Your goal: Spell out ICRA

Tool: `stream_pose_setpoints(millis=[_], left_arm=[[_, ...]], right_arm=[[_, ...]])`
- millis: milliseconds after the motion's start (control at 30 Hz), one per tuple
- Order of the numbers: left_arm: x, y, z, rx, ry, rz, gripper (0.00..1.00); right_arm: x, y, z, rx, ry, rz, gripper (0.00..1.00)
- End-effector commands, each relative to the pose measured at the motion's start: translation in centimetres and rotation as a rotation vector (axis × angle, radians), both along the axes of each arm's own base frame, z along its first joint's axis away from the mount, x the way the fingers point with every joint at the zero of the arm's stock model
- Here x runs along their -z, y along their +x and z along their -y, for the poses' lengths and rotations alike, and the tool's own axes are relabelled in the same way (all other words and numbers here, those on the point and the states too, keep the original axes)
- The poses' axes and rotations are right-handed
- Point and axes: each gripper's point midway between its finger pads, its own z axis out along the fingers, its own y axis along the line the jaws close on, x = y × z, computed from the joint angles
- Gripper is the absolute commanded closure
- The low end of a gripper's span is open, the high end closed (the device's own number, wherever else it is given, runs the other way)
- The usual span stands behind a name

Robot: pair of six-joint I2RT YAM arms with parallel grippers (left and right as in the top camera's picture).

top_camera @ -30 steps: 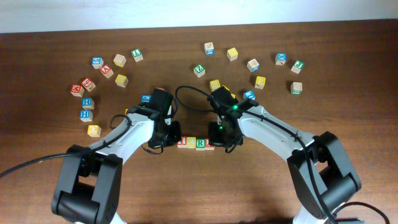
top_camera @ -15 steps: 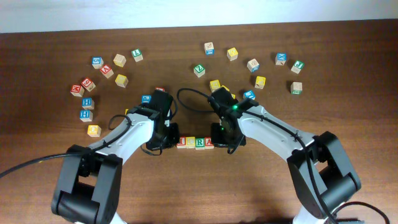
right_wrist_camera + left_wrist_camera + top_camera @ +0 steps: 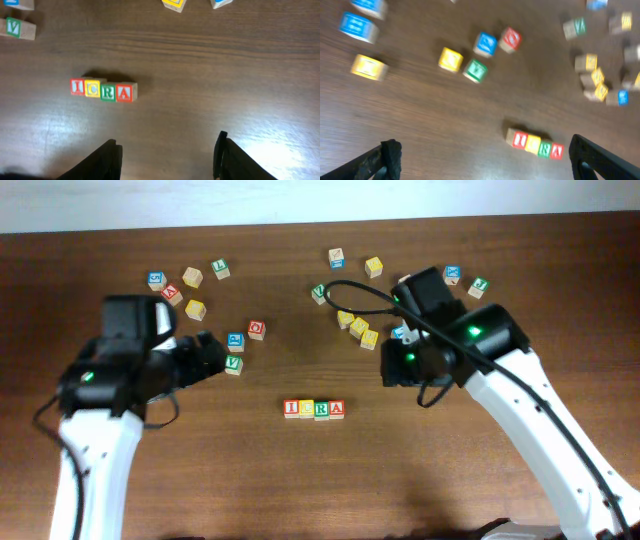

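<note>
Four cubes stand side by side in a row on the brown table: red I (image 3: 291, 409), yellow C (image 3: 306, 409), green R (image 3: 321, 410), red A (image 3: 337, 409). They touch each other and read ICRA. My left gripper (image 3: 207, 354) is raised off to the row's upper left, open and empty. In the left wrist view the row (image 3: 538, 145) lies between and beyond its wide-apart fingers (image 3: 390, 155). My right gripper (image 3: 401, 365) hovers to the upper right, open and empty. In the right wrist view the row (image 3: 102, 90) sits ahead and left of the gripper (image 3: 167, 145).
Loose letter cubes lie scattered along the far side: a group at the far left (image 3: 170, 292), three near the left gripper (image 3: 245, 340), yellow ones by the right arm (image 3: 358, 328), more at the far right (image 3: 465, 278). The table's far edge (image 3: 320, 222) runs along the top.
Both grippers were shut at the ends of the row. They have opened and pulled up and away, left arm leftward, right arm rightward. The row stays in place.
</note>
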Motion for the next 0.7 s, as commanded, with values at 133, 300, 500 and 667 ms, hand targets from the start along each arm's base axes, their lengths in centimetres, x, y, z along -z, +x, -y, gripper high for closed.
stream_pose_setpoints(millis=[133,300,500,667], left_arm=[[-1.2,-3.2,-7.3,-0.256,0.005,-0.022,0.01],[-1.2,-3.1,-7.4,-0.260,0.004,-0.020,0.01],[-1.2,-3.1,-7.4,-0.260,0.004,-0.018,0.01],[-1.2,-3.1,-7.5,-0.260,0.005,-0.018,0.01]], right_arm=[[-0.8,1.1,0.0,-0.008,-0.002,0.060,0.02],[-0.5,0.1,-1.9,-0.047,0.093,-0.003,0.02],[7.7,-3.2,-7.1,-0.120,0.079,-0.145,0.50],[16.1,-4.8,-10.9,-0.146,-0.018,-0.293,0.96]])
